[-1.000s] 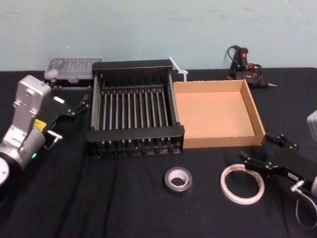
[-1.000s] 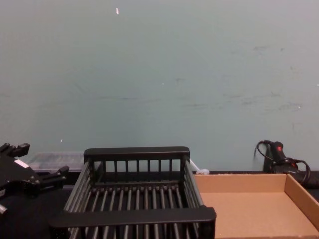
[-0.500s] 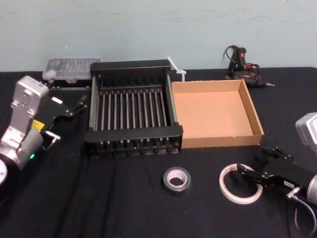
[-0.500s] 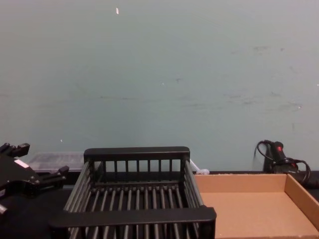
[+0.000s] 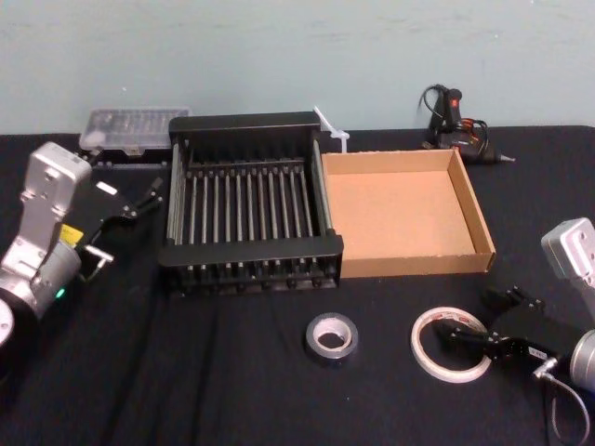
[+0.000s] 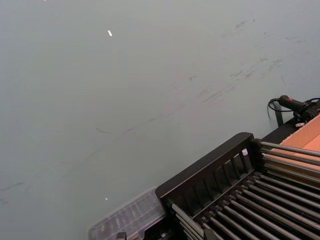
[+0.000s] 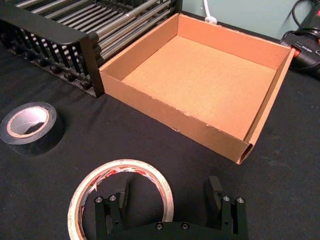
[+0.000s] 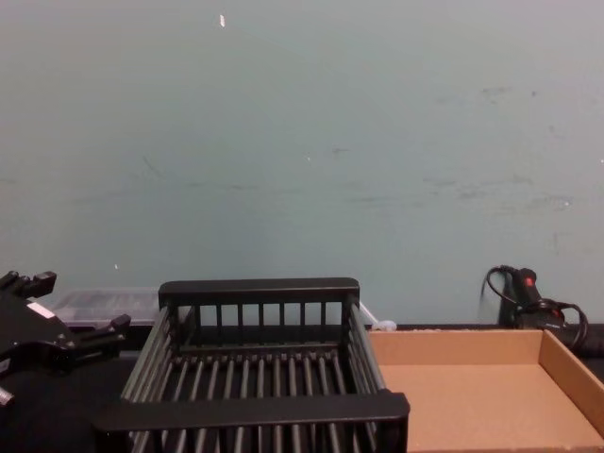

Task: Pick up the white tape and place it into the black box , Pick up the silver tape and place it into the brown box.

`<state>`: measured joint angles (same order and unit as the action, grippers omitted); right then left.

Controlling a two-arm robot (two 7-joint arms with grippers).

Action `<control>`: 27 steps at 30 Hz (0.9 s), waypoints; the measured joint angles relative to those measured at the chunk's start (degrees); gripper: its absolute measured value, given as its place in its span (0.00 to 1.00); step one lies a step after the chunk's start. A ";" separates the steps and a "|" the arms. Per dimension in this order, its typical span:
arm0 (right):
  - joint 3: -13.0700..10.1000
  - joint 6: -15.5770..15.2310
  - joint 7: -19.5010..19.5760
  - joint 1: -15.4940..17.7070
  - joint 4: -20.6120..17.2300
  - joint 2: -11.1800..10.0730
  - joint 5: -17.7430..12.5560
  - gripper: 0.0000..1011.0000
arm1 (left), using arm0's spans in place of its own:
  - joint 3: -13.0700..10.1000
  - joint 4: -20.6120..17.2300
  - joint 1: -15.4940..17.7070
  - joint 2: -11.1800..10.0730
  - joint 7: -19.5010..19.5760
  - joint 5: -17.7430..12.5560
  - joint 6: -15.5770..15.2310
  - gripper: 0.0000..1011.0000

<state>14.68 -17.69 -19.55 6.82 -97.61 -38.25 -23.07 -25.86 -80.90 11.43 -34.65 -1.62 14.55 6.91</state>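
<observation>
In the head view, the right pincer (image 5: pixel 469 328) is sitting low over the near rim of the white tape (image 5: pixel 451 345) on the black surface (image 5: pixel 186 372), with the silver tape (image 5: pixel 332 335) to its left and the black box (image 5: pixel 246 218) and brown box (image 5: pixel 404 212) beyond. The left pincer (image 5: pixel 139 200), fingers apart, is hanging beside the black box. In the right wrist view, the fingers are standing apart, straddling the ring's wall; closing squarely on that thin wall should grip best. Red marks are unreadable.
</observation>
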 joint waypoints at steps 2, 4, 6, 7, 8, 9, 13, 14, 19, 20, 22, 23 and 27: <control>-0.01 -0.17 -0.25 -0.08 0.18 0.17 0.25 0.99 | 0.00 0.00 0.00 0.00 0.00 0.00 0.00 0.99; -0.02 -0.40 -0.40 -0.22 0.38 0.37 0.51 0.99 | 0.00 0.00 0.00 0.00 0.00 0.00 0.00 0.99; -0.04 -0.55 -0.48 -0.29 0.47 0.48 0.68 0.99 | 0.00 0.00 0.00 0.00 0.00 0.00 0.00 0.99; -0.04 -0.61 -0.54 -0.32 0.52 0.53 0.76 0.99 | 0.00 0.00 0.00 0.00 0.00 0.00 0.00 0.99; -0.04 -0.68 -0.61 -0.34 0.57 0.57 0.85 0.99 | 0.00 0.00 0.00 0.00 0.00 0.00 0.00 0.99; -0.05 -0.82 -0.73 -0.39 0.65 0.64 1.00 0.99 | 0.00 0.00 0.00 0.00 0.00 0.00 0.00 0.99; -0.04 -1.24 -1.02 -0.56 0.84 0.87 1.41 0.99 | -0.01 0.00 0.00 0.00 0.00 0.00 0.00 0.99; -0.04 -1.24 -1.02 -0.56 0.84 0.87 1.41 0.99 | 0.00 0.00 0.00 0.00 0.00 0.00 0.00 0.99; -0.02 -1.58 -1.23 -0.64 0.96 1.10 1.84 0.99 | 0.00 0.00 0.00 0.00 0.00 0.00 0.00 0.99; -0.02 -1.62 -1.27 -0.68 0.99 1.12 1.91 0.99 | 0.00 0.00 0.00 0.00 0.00 0.00 0.00 0.99; -0.02 -1.68 -1.42 -0.78 1.09 1.17 2.04 0.99 | 0.00 0.00 0.00 0.00 0.00 0.00 0.00 0.99; -0.02 -1.75 -1.51 -0.84 1.12 1.19 2.15 0.99 | 0.00 0.00 0.00 0.00 0.00 0.00 0.00 0.99; -0.02 -1.84 -1.56 -0.87 1.12 1.23 2.39 0.99 | 0.00 0.00 0.00 0.00 0.00 0.00 0.00 0.99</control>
<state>14.66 -19.53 -21.10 5.95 -96.50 -37.02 -20.68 -25.86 -80.90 11.43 -34.64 -1.62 14.55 6.91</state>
